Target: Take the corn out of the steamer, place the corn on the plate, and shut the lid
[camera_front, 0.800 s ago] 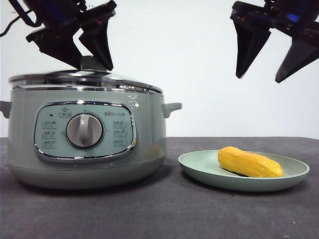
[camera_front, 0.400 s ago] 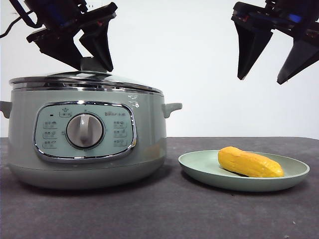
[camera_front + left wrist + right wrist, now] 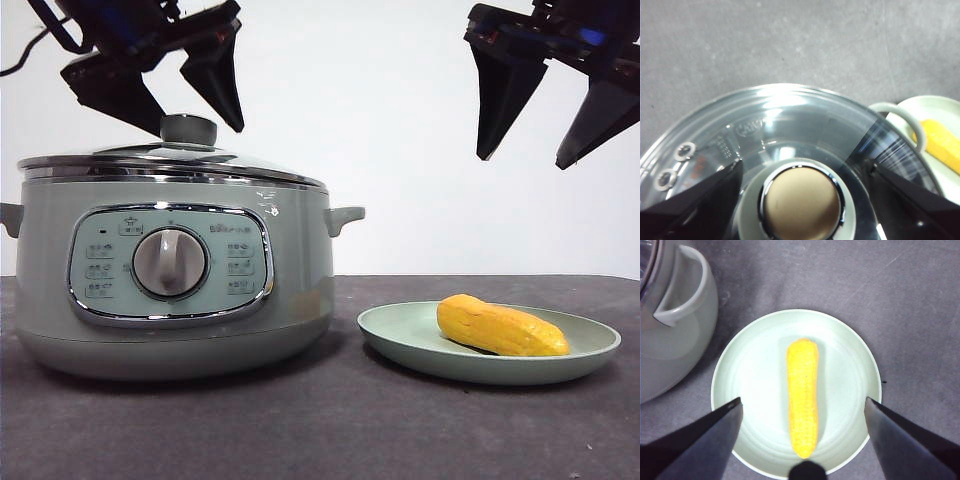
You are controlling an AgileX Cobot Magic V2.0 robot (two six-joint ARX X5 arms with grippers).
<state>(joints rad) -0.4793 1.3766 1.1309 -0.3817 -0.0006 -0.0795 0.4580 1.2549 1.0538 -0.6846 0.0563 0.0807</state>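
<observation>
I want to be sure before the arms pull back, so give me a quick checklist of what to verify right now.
1. The corn lies on the plate, inside the rim: ok.
2. The lid sits on the steamer, level all round as far as the front view shows: ok.
3. The left gripper is open, jaws apart on either side of and above the knob, not touching it: ok.
4. The right gripper is open, empty, above the plate: ok.
5. The plate stands apart from the steamer: ok.
6. Lid seated at the far rim: cannot tell.
</observation>
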